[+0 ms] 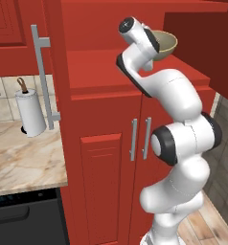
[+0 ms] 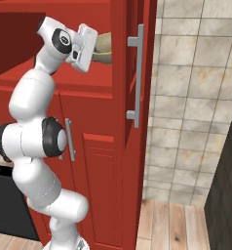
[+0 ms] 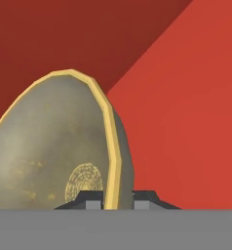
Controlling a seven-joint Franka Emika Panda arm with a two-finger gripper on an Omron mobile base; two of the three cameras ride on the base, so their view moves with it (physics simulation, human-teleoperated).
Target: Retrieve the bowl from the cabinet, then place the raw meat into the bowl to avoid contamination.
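Bowl (image 1: pixel 166 44), round, shallow and pale olive-tan with a yellower rim, sat inside the open upper bay of the tall red panelled pantry cabinet (image 1: pixel 104 110), just above the bay's red shelf floor. The robot's two-finger hand (image 3: pixel 118 199) had clamped narrow on the bowl's rim, one dark fingertip inside the wall and one outside, as the hand view showed, with the rim rising edge-on between them. That pinch on the thin edge looked like the only purchase a narrow hand could get on so wide a dish.

From the right base view the white hand (image 2: pixel 84 46) reached sideways into the bay, the bowl (image 2: pixel 102 48) partly hidden behind it and the cabinet's frame. The white arm (image 1: pixel 178 119) rose in front of the closed lower doors, whose paired short silver handles (image 1: pixel 140 139) met at the seam. A long vertical silver bar handle (image 1: pixel 43 79) marked the opened upper door swung to the left.

Beyond it stood a white paper-towel roll (image 1: pixel 30 112) on a beige marble worktop (image 1: pixel 25 160), above a dark appliance front. The retrieval appeared to be at the grasp stage, with the lift out of the bay not yet made.
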